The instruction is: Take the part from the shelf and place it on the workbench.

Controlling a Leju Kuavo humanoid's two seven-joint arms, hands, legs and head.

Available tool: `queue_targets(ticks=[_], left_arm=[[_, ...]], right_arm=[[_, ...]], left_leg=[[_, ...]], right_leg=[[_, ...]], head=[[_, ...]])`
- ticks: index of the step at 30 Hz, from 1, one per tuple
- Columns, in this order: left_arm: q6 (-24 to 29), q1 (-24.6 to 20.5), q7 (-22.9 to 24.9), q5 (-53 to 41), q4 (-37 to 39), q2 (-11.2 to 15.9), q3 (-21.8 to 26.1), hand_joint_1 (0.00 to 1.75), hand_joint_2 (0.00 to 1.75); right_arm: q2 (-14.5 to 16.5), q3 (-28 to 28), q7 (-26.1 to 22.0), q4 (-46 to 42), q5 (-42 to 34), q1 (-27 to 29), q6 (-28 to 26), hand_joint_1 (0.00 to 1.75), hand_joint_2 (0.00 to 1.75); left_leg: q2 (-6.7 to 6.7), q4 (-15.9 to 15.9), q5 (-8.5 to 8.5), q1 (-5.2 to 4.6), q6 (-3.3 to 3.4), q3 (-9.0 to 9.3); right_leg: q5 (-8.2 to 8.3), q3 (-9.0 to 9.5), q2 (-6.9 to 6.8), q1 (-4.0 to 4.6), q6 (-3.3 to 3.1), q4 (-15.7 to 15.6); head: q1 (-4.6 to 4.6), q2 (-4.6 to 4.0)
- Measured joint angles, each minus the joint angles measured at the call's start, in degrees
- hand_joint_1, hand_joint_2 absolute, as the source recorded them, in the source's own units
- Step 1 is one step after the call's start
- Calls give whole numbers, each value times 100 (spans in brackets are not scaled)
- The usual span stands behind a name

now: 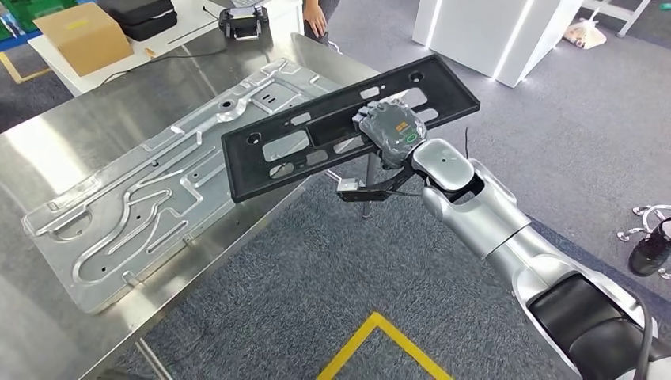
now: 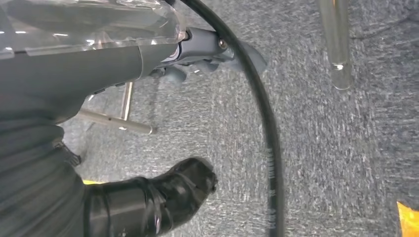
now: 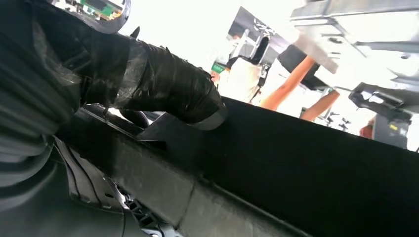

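Head view: the right hand (image 1: pixel 393 131) grips a long black plastic panel (image 1: pixel 348 131) near its middle, fingers wrapped through a central cut-out. The panel extends from the hand toward 8 o'clock and 2 o'clock, tilted, held above the near edge of the stainless workbench (image 1: pixel 95 127); its 8 o'clock end overlaps a stamped sheet-metal plate (image 1: pixel 150 198) lying flat on the bench. Whether panel and plate touch cannot be told. At 11 o'clock on a white table sits a cardboard box (image 1: pixel 83 36), closed, contents hidden; beside it a black case (image 1: pixel 142 16). A person's hand (image 1: pixel 315 20) shows at 12 o'clock. Yellow floor tape (image 1: pixel 380 344) lies at 6 o'clock on grey carpet.

Left wrist view: the left hand (image 2: pixel 163 195) hangs over carpet, dark fingers curled in, holding nothing. A black cable (image 2: pixel 267 138) crosses the frame.

Right wrist view: close up, a dark finger (image 3: pixel 168 91) hooks over the panel's edge (image 3: pixel 306 163), clamped on it.
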Motion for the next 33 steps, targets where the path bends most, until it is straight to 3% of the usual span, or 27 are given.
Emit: queue_targets(ticks=[2, 4, 7, 8, 9, 10, 12, 14, 17, 19, 22, 23, 24, 25, 27, 28, 30, 32, 33], left_arm=[[1, 4, -8, -20, 2, 11, -3, 0, 175], [1, -7, -22, -41, 3, 25, -9, 0, 175], [4, -39, -72, -113, 3, 32, -49, 0, 175], [9, -39, -93, -158, 3, 32, -75, 0, 175], [18, -36, -113, -217, 3, 32, -107, 0, 175], [29, -32, -128, -288, 3, 33, -147, 0, 175], [48, -38, -155, -417, 3, 48, -235, 0, 175], [54, -63, -183, -496, 3, 66, -311, 0, 175], [66, -69, -218, -575, -3, 97, -397, 0, 175], [87, -69, -238, -634, -10, 142, -449, 0, 175], [114, -84, -261, -732, -20, 188, -545, 0, 175], [120, -81, -274, -768, -23, 197, -581, 0, 175], [125, -75, -287, -805, -27, 204, -616, 0, 175], [131, -70, -297, -838, -31, 215, -652, 0, 175], [144, -73, -308, -888, -41, 252, -709, 0, 175], [150, -83, -310, -907, -48, 276, -732, 0, 175], [159, -105, -315, -928, -61, 318, -768, 0, 175], [164, -97, -319, -938, -69, 346, -804, 0, 175], [171, -90, -319, -951, -74, 352, -819, 0, 175]], right_arm=[[2, 0, 0, -1, 7, 9, -3, 175, 175], [4, 0, -2, -2, 9, -4, -4, 175, 175], [7, 0, -6, -1, 11, 3, 3, 175, 175], [6, 1, -8, 2, 13, 19, 8, 175, 175], [5, 1, -13, 3, 14, 32, 13, 175, 175], [4, 2, -20, 2, 15, 38, 19, 175, 175], [1, 4, -38, 2, 18, 39, 35, 175, 175], [-8, 18, -60, 2, 22, 33, 69, 175, 175], [-13, 68, -75, -3, 30, 29, 107, 175, 175], [-11, 105, -78, -12, 29, 18, 114, 175, 175], [-14, 135, -81, -16, 26, -1, 125, 175, 175], [-15, 148, -84, -16, 23, -1, 127, 175, 175], [-15, 166, -89, -16, 20, 0, 129, 175, 175], [-15, 186, -96, -16, 18, 0, 131, 175, 175], [-15, 214, -107, -16, 15, -1, 132, 175, 175], [-16, 220, -109, -16, 14, -7, 132, 175, 175], [-18, 221, -109, -16, 10, -18, 133, 175, 175], [-19, 228, -114, -20, 8, -24, 134, 175, 175], [-22, 232, -116, -24, 7, -28, 136, 175, 175]], left_leg=[[-1, -51, 8, -3, 89, 104], [-1, -93, -13, 1, 163, 228], [-10, -80, -97, -17, 230, 317], [-25, -62, -138, -25, 232, 346], [-43, -39, -185, -30, 225, 382], [-77, -12, -240, -33, 212, 427], [-141, 50, -349, -36, 175, 502], [-202, 97, -416, -32, 132, 499], [-271, 143, -442, -34, 62, 471], [-203, 386, -548, -33, -2, 365], [-58, 1359, -961, 14, -98, -186], [-38, 1599, -1030, 35, -119, -354], [-22, 1647, -989, 51, -134, -430], [1, 1471, -835, 61, -142, -391], [160, 678, -387, 52, -121, -63], [261, 328, -275, 28, -95, 83], [378, 23, -225, -23, -31, 193], [285, -12, -165, -24, 40, 211], [225, -45, -110, -9, 76, 237]], right_leg=[[-25, 32, -3, -5, 61, 61], [-139, -120, -11, -14, 83, 408], [-536, -782, -11, -12, 116, 1430], [-595, -960, -10, -7, 123, 1611], [-537, -1046, -10, -5, 124, 1598], [-340, -1024, -4, -5, 115, 1374], [165, -827, 79, 1, 92, 663], [385, -702, 183, 22, 47, 244], [419, -636, 119, 25, -48, 181], [410, -549, 25, -2, -100, 118], [373, -480, -120, -8, -152, 81], [360, -473, -163, -7, -158, 82], [347, -465, -203, -6, -158, 83], [335, -451, -245, -5, -152, 83], [308, -407, -334, -2, -129, 84], [297, -389, -381, 5, -112, 85], [275, -372, -474, 18, -57, 83], [245, -346, -546, 21, 18, 81], [201, -342, -493, 14, 51, 118]], head=[[0, 1], [0, 1], [1, 1], [1, 1], [1, 1], [0, 1], [-1, 0], [-2, 0], [-3, 0], [-5, 0], [-7, -1], [-7, -1], [-7, -1], [-8, -1], [-7, -1], [-7, -1], [-6, -1], [-4, -1], [-3, -1]])
